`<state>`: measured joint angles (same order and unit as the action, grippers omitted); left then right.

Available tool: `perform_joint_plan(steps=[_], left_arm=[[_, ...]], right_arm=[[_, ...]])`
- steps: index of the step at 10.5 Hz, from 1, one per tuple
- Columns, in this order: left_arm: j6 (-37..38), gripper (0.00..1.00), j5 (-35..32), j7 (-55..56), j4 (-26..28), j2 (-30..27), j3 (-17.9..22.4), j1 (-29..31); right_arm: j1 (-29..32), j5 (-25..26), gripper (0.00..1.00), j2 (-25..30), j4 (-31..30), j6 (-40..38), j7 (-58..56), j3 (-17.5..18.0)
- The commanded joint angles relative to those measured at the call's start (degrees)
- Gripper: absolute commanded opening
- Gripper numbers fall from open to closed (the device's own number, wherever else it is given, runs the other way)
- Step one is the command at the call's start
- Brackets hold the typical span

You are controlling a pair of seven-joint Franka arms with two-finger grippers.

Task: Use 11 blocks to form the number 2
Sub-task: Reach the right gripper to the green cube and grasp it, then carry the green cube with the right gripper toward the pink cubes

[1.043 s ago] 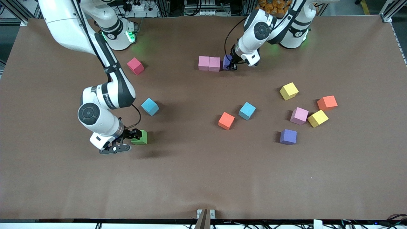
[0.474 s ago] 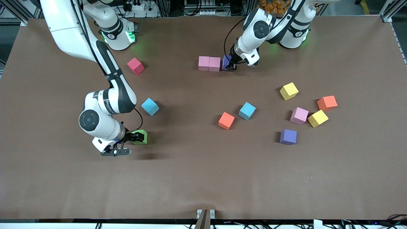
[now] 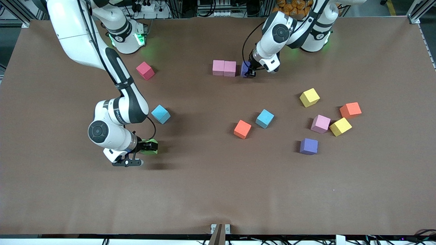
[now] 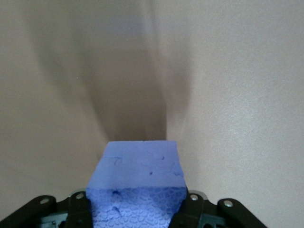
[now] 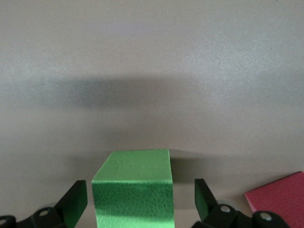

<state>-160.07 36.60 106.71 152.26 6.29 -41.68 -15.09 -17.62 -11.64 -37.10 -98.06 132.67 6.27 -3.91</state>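
The right gripper [image 3: 145, 147] stands spread wide around the green block [image 3: 152, 145] — fingers [image 5: 76, 202] clear of its sides. A blue block [image 3: 160, 114] lies just farther from the camera. The left gripper [image 3: 247, 69] is clamped on a purple block [image 4: 137, 187] — just beside the two pink blocks [image 3: 224, 67], toward the left arm's end.

brown table [image 3: 218, 190], alu frame posts [image 3: 416, 10], cables

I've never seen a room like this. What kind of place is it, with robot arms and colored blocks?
Probably a robot lab. Two white arms are bolted at a brown table strewn with foam blocks; the left gripper holds a purple block, and metal framing and cables line the edge.
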Motion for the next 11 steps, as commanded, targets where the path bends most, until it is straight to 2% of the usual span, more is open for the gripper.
perform_joint_plan(steps=[1,3,4,5,9,11], left_arm=[[-1.1,0.27,-1.1,0.7,0.3,0.3,5.1,-5.6],[-1.1,0.28,-1.1,0.8,0.2,1.1,9.0,-10.3],[-1.1,0.28,-1.1,0.9,0.2,1.1,11.3,-12.7],[-1.1,0.28,-1.1,1.0,0.1,1.5,12.8,-14.5],[-1.1,0.28,-1.1,1.0,0.0,2.7,16.1,-18.7],[-1.1,0.28,-1.1,1.0,-0.4,2.7,16.2,-19.1]], right_arm=[[0.1,-1.0,1.0,-1.7,1.3,-0.7,0.5,0.3],[0.1,-0.9,1.0,-2.0,1.3,-0.6,0.5,0.3],[0.0,-1.0,0.48,-2.2,1.3,-0.7,0.5,0.3],[0.0,-1.0,0.0,-2.2,1.2,-0.7,0.5,0.3],[-0.9,-0.7,0.0,-0.9,2.1,-1.9,-0.7,0.4],[-1.4,-0.6,0.0,-0.1,6.1,-9.5,-0.7,0.5]])
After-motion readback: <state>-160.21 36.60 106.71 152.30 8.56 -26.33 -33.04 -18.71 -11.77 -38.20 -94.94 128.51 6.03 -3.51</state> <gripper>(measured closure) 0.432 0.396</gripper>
